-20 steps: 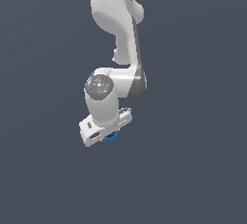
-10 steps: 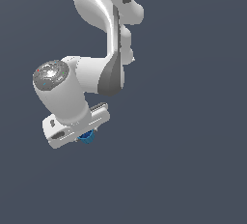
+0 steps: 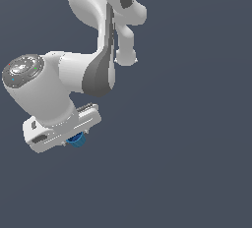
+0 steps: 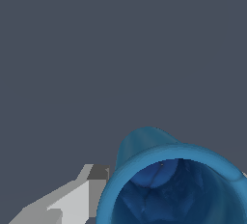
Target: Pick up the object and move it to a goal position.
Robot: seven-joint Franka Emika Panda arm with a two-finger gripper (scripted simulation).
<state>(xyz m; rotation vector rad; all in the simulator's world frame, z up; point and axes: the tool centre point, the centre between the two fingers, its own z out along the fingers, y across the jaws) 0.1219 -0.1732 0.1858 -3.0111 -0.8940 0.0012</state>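
The object is a small bright-blue cup (image 3: pixel 77 140) with a darker hollow centre. It sits under the white hand of my gripper (image 3: pixel 75 138), held off any surface against the plain grey background. In the wrist view the cup (image 4: pixel 144 143) fills the lower part of the picture with its open mouth facing the camera. One grey fingertip (image 4: pixel 94 182) presses against its rim. The other finger is almost wholly hidden behind the cup. The gripper is shut on the cup.
The white arm (image 3: pixel 98 70) with its grey joint covers reaches down from the top of the exterior view. Only a flat dark grey background shows around it; no table, marker or other object is in view.
The arm has swung toward the exterior view's left and looms larger, carrying the blue cup along in the gripper. The grip has not changed.
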